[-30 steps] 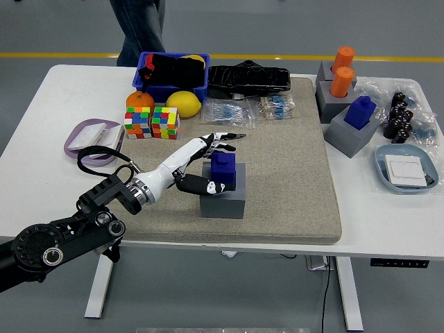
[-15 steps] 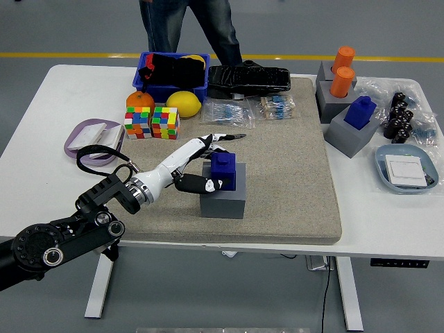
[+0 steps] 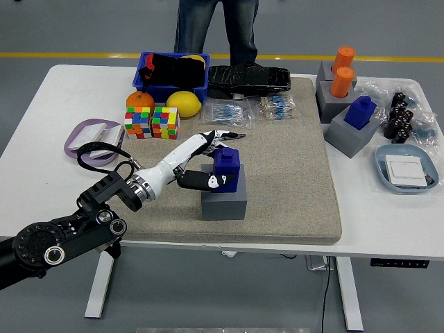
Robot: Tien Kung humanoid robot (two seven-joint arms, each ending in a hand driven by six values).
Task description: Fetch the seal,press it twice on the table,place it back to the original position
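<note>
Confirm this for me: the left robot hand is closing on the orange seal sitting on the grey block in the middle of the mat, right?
Not quite. In the head view the seal is dark blue, not orange. Otherwise right: it sits on the grey block mid-mat, with the left robot hand closing around it.

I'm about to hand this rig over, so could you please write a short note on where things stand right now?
Left hand: fingers and thumb closed around the blue seal, which sits in its grey holder on the tan mat.
Right hand: not in view.
Done: reach and grasp.
Left: lift the seal out, press it twice on the table, return it to the grey holder.
A person stands at the far side, hands out of view.
</note>
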